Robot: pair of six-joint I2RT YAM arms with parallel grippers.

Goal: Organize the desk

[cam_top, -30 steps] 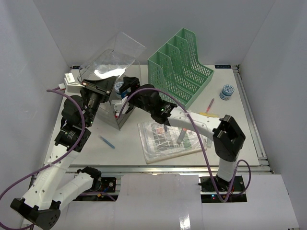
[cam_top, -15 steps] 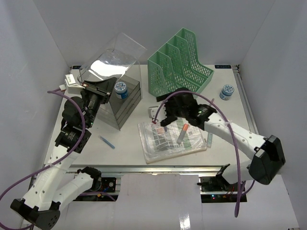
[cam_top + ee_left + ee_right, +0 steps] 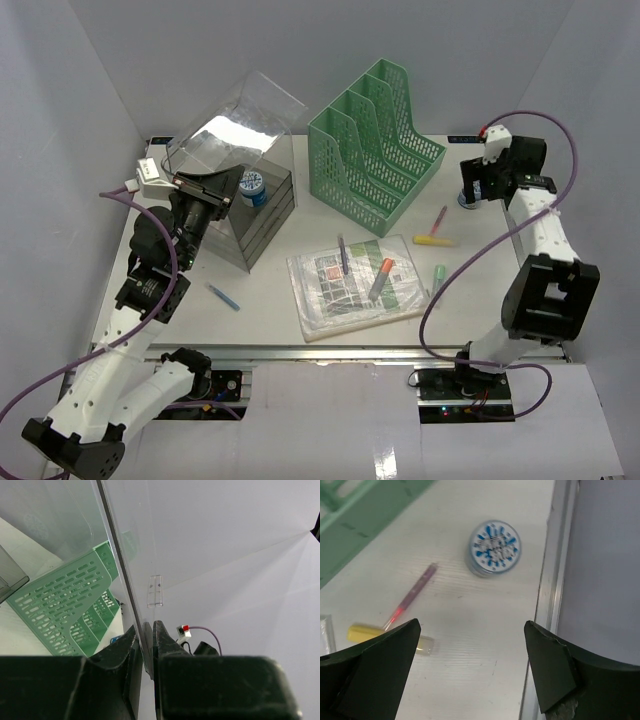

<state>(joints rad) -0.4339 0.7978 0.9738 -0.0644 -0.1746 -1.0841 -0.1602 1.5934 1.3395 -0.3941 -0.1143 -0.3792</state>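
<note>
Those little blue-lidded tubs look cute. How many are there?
2. One tub sits in the open box at the left; the second tub stands on the desk by the right edge, near the open right gripper. Others may be hidden in the box.

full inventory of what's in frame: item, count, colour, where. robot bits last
desk: 1, white, under everything
file organizer: 1, green mesh, back centre
storage box: 1, dark tinted, back left
clear lid: 1, transparent, raised over the box
round tins: 2, blue and white; this one under the raised lid, the other back right
booklet: 1, printed, in clear sleeve, front centre
blue pen: 1, on booklet
orange-capped marker: 1, grey body, on booklet
pink pen: 1, right of booklet
yellow highlighter: 1, beside pink pen
green marker: 1, right of booklet
light blue pen: 1, left of booklet
left gripper: black, shut on clear lid's edge
right gripper: black, open, above back-right tin
</note>
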